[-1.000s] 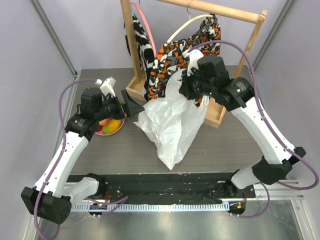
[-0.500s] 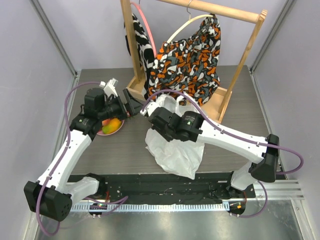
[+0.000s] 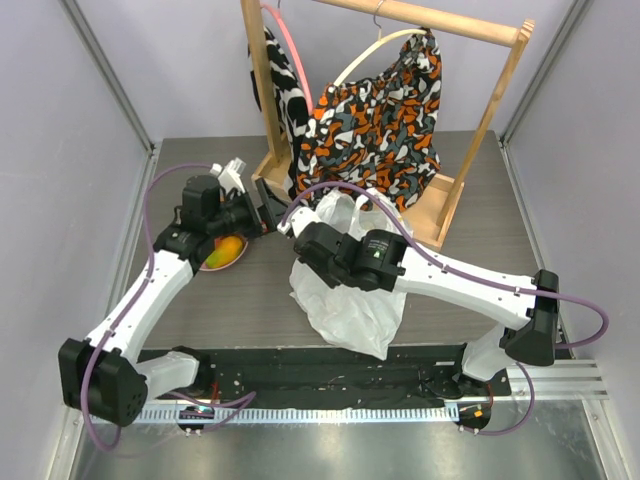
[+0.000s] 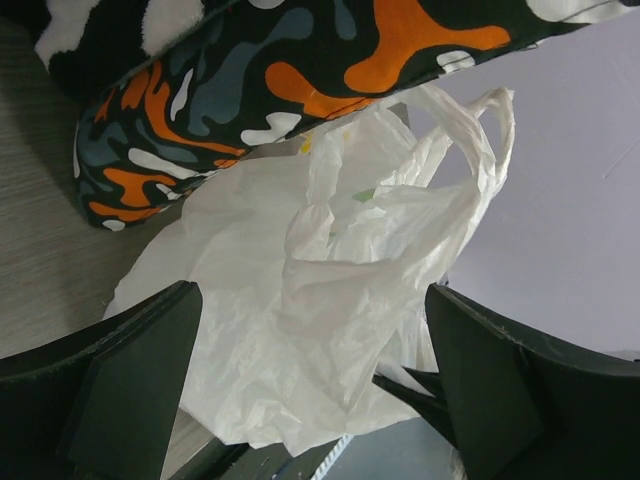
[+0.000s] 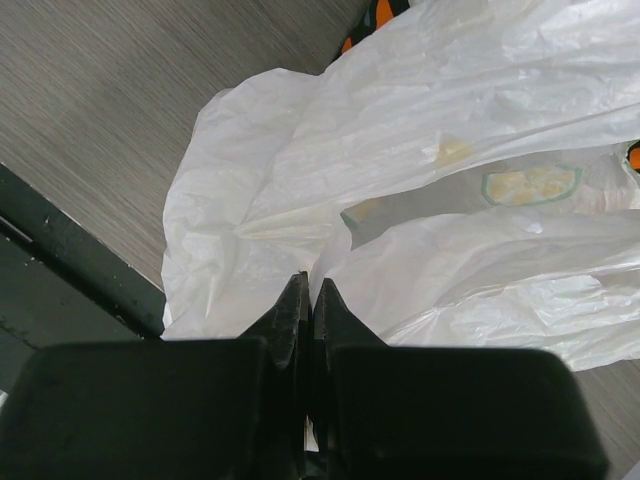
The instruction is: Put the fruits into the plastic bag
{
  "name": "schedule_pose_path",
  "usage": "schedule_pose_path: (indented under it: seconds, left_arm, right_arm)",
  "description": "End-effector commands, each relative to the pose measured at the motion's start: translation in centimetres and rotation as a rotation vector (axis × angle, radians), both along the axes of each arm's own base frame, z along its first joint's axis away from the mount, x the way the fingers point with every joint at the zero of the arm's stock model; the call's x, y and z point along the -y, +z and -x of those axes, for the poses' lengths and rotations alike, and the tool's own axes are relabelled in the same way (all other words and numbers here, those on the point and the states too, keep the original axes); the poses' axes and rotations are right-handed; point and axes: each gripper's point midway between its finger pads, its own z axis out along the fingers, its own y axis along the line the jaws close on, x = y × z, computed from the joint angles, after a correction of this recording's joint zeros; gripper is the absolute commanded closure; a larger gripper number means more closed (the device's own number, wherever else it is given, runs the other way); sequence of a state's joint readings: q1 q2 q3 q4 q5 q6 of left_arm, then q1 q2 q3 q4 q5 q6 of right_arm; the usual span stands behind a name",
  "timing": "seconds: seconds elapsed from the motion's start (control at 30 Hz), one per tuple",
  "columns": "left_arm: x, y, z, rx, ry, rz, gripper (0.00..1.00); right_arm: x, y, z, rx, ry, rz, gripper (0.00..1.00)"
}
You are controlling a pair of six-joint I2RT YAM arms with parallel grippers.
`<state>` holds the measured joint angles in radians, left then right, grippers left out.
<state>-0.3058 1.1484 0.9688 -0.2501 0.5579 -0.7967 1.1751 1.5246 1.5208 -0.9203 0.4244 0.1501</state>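
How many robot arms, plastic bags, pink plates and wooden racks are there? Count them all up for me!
robot arms: 2
plastic bag: 1
pink plate: 1
wooden rack: 1
Total: 5

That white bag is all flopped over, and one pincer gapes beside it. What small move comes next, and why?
Probably the left pincer eases forward and closes on a loose edge of the bag. It gapes wide, aimed at the slumped bag, while the right pincer seems shut on one fold. The fruit sits on the plate, so the mouth likely needs spreading first.
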Motion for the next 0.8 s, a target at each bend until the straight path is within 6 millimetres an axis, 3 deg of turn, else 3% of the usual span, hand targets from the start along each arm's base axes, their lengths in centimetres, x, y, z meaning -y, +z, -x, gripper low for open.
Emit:
schedule_pose_path:
  seconds: [0.0, 0.5, 0.63, 0.67, 0.77]
  left_arm:
    - [2.3, 3.0, -1.0, 0.096, -0.058, 0.043, 0.0]
    - [6.3, 3.8, -2.1, 0.107, -0.147, 0.097, 0.0]
    - [7.2, 2.9, -2.1, 0.097, -0.161, 0.079, 0.01]
    - [7.5, 2.5, -2.0, 0.085, -0.167, 0.077, 0.02]
    - [8.2, 2.0, -2.0, 0.073, -0.189, 0.073, 0.19]
  right_arm:
    - [-0.3, 2.0, 0.1, 0.032, -0.016, -0.074, 0.99]
    - [-0.5, 1.3, 0.4, 0.021, -0.006, -0.049, 0.99]
    - [-0.6, 1.3, 0.4, 0.026, -0.008, -0.055, 0.99]
    - [-0.7, 1.3, 0.3, 0.028, -0.009, -0.057, 0.99]
    - [-0.9, 1.3, 0.4, 0.024, -0.009, -0.064, 0.99]
